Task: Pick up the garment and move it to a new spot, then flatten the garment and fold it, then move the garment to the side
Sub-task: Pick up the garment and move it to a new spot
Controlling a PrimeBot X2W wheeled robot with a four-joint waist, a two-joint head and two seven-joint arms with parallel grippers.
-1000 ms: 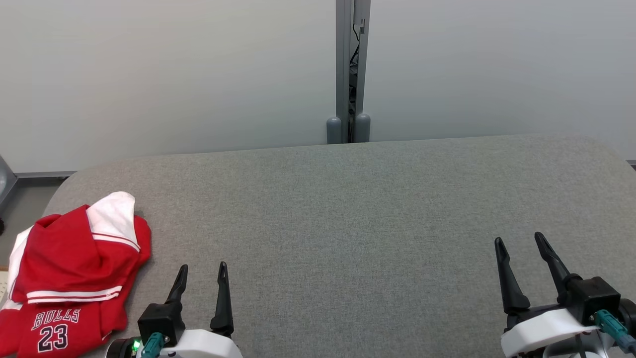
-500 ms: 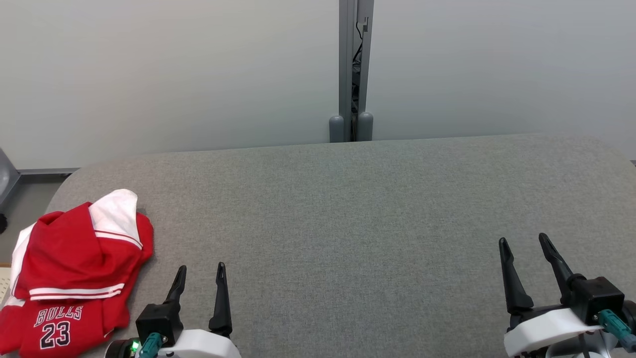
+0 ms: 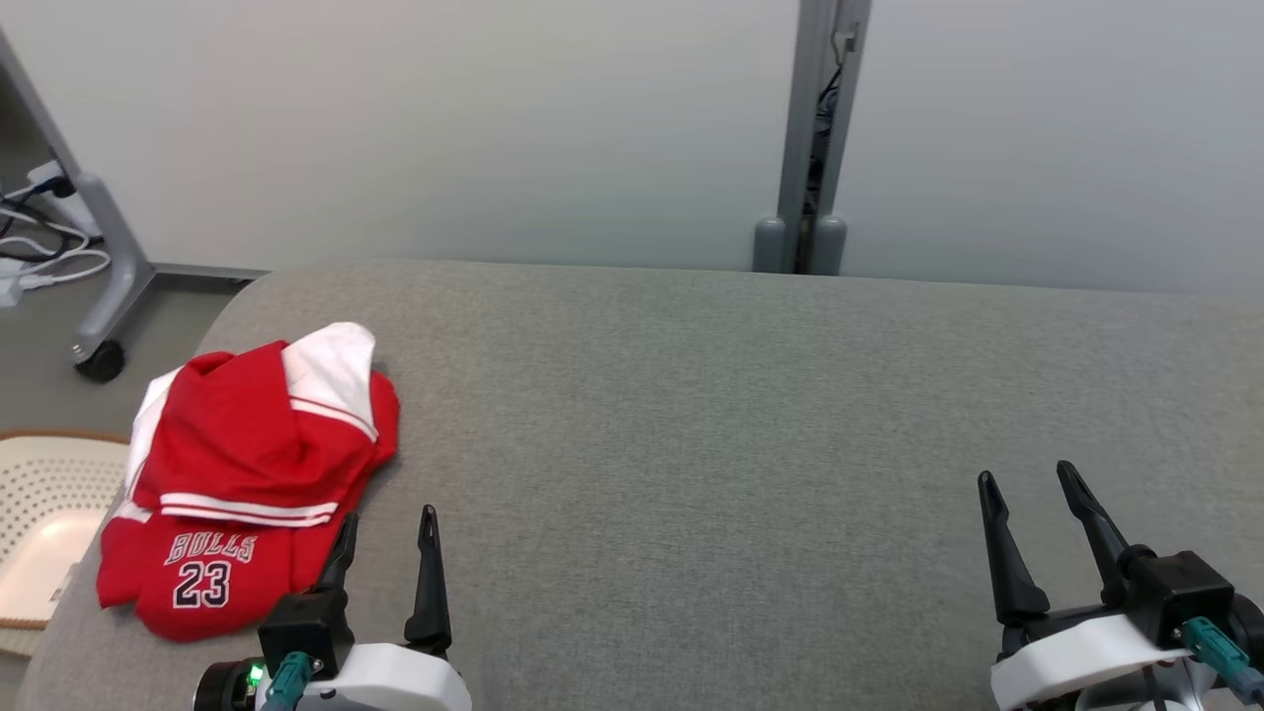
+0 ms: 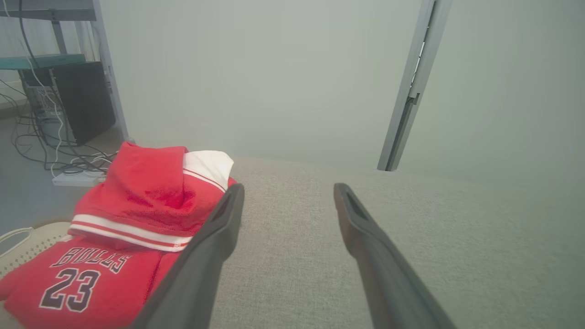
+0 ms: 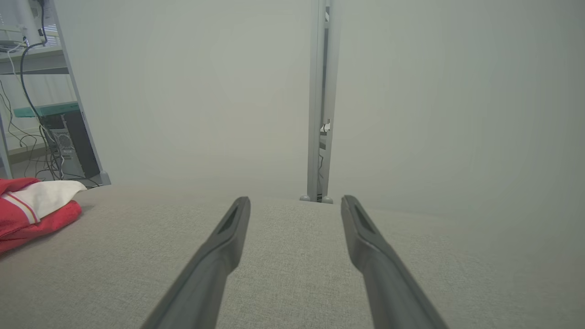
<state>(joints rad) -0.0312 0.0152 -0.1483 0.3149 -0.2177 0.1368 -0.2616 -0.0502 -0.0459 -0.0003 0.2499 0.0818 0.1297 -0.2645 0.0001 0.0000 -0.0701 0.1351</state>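
Note:
A crumpled red and white garment (image 3: 247,474) printed "BULLS 23" lies at the left end of the grey padded table (image 3: 711,415). It shows too in the left wrist view (image 4: 141,210) and at the far left of the right wrist view (image 5: 32,205). My left gripper (image 3: 387,523) is open, low at the table's front, its left fingertip just beside the garment's right edge and empty. My right gripper (image 3: 1027,479) stands open and empty over bare table at the lower right.
A cream perforated basket (image 3: 44,504) sits on the floor left of the table. A grey stand with a caster (image 3: 99,306) and cables (image 3: 30,227) are behind it. A grey post (image 3: 815,138) splits the pale wall beyond the far edge.
The head camera has swung to the left, so the garment, table and post sit further right in the picture. Both grippers stay open at the bottom.

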